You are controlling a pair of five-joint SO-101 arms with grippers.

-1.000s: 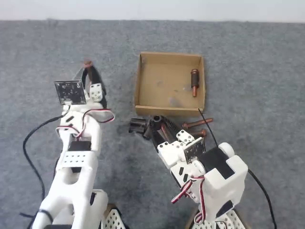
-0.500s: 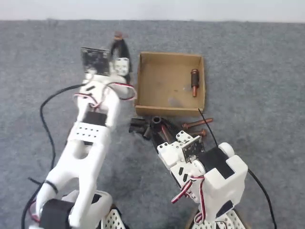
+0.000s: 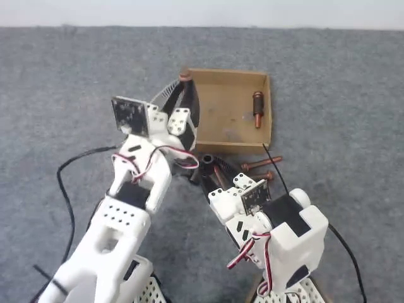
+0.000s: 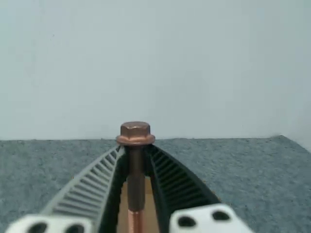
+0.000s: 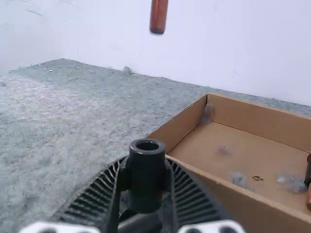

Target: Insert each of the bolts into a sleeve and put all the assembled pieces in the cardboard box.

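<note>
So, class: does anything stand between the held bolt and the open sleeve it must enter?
Nothing visible does. The bolt hangs in open air, raised beyond the sleeve, whose mouth faces up, unblocked.

White left arm, white right arm; black ribbed claw fingers, red-white-black cables, dark wrist boards

cardboard box floor open | assembled piece at right wall
</note>
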